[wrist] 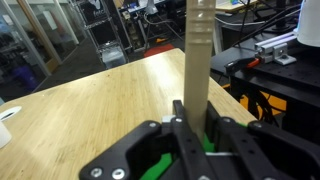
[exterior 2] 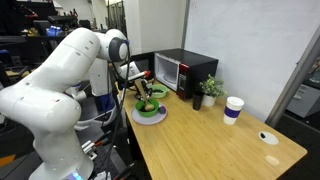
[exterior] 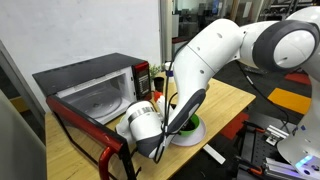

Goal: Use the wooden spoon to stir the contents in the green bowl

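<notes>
While claw clenched wooden spoon upright over green bowl, pickup looked done; stirring judged underway or pending, contents hidden.

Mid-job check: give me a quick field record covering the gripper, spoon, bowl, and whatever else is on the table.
gripper: Robotiq gripper, shut on the spoon handle
spoon: slim light-tan wooden spoon, handle upright between the fingers, head in the bowl
bowl: round glossy deep-green bowl, below the gripper, on a white plate
contents: too small to make out
table: light wooden tabletop
other items: black microwave, door open; small potted plant; white cup with dark band
</notes>
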